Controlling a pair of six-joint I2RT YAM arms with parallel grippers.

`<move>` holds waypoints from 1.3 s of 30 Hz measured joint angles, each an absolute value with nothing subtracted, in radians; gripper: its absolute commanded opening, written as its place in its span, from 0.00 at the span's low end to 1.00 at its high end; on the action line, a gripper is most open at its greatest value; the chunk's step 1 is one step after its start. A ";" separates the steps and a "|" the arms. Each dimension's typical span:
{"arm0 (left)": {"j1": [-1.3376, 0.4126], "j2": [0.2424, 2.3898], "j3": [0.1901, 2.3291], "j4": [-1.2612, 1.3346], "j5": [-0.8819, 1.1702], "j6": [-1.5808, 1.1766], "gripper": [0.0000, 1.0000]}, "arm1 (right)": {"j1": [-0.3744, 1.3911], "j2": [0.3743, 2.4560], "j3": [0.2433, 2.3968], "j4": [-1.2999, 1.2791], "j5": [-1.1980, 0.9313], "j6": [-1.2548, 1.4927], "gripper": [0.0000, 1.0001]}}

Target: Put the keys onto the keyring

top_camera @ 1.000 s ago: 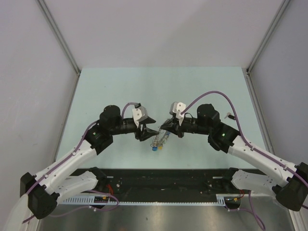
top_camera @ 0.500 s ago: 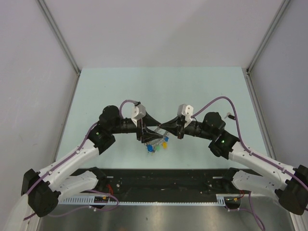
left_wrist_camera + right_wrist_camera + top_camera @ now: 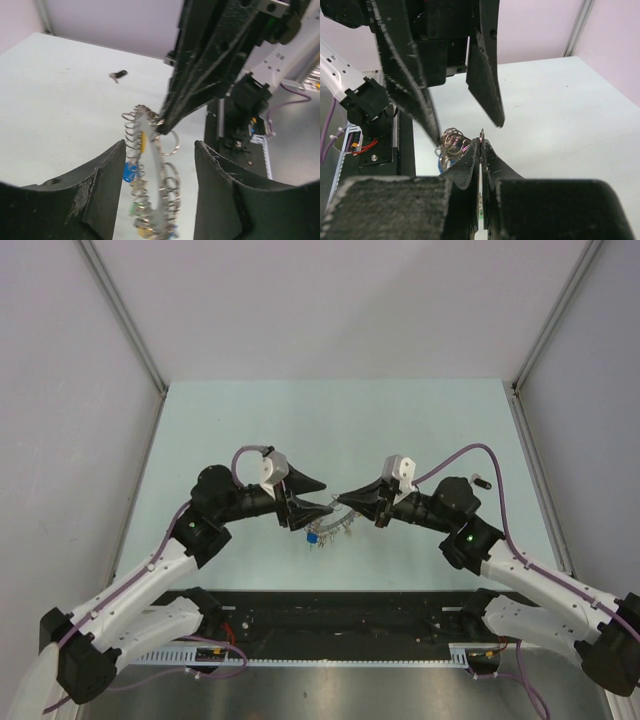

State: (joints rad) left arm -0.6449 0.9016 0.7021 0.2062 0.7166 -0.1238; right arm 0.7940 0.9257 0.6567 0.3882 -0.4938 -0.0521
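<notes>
Nearest in the left wrist view, the left gripper [image 3: 326,498] has its two black fingers [image 3: 102,190] spread apart, one on each side of the grey metallic coiled keyring [image 3: 133,131], with a gap showing between each finger and the wire. The keyring runs lengthwise between them. Its long axis points away from the left gripper towards the right gripper [image 3: 480,144], and from above that line crosses the pale green surface [image 3: 250,420] roughly left to right, on a slight slant. The loop shows nearly edge-on as a narrow oval of tight wire turns with a toothed-looking rim, and small plain rings hang off it. The tiny metal keys with coloured plastic heads [image 3: 135,190] cluster along its nearer, lower stretch: a blue head [image 3: 129,172], a yellow one [image 3: 142,141] higher up and a green one [image 3: 133,207] lower down. At the far end the right gripper's black fingers [image 3: 465,165] are clenched together, pinching the keyring's wire at their tips. Whether the keyring's low end touches the surface cannot be told. Farther off, well apart from the grippers, a small dark key-like piece [image 3: 118,75] lies alone on the surface.
</notes>
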 measured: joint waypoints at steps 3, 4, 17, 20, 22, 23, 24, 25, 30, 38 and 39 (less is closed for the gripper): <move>-0.632 0.878 0.688 0.225 0.678 -0.126 0.60 | 0.791 0.912 0.657 0.389 -0.509 -0.051 0.00; -0.629 0.877 0.685 0.229 0.674 -0.129 0.60 | 0.789 0.911 0.657 0.391 -0.516 -0.051 0.00; -0.626 0.943 0.659 0.306 0.792 -0.142 0.54 | 0.785 0.911 0.653 0.394 -0.540 -0.039 0.00; -0.626 0.945 0.651 0.332 0.817 -0.150 0.53 | 0.785 0.912 0.653 0.396 -0.543 -0.036 0.00; -0.626 0.947 0.650 0.344 0.824 -0.151 0.53 | 0.785 0.915 0.653 0.396 -0.548 -0.033 0.00; -0.626 0.949 0.649 0.350 0.825 -0.153 0.52 | 0.785 0.915 0.653 0.396 -0.549 -0.033 0.00; -0.626 0.949 0.648 0.357 0.826 -0.155 0.52 | 0.785 0.916 0.653 0.397 -0.552 -0.032 0.00; -0.626 0.949 0.647 0.363 0.826 -0.157 0.51 | 0.785 0.918 0.653 0.397 -0.556 -0.031 0.00; -0.626 0.949 0.635 0.384 0.826 -0.159 0.40 | 0.786 0.926 0.653 0.403 -0.564 -0.025 0.00; -0.628 0.949 0.634 0.382 0.827 -0.158 0.08 | 0.788 0.928 0.653 0.410 -0.565 -0.018 0.00; -0.629 0.949 0.634 0.381 0.825 -0.157 0.04 | 0.788 0.928 0.653 0.410 -0.566 -0.018 0.00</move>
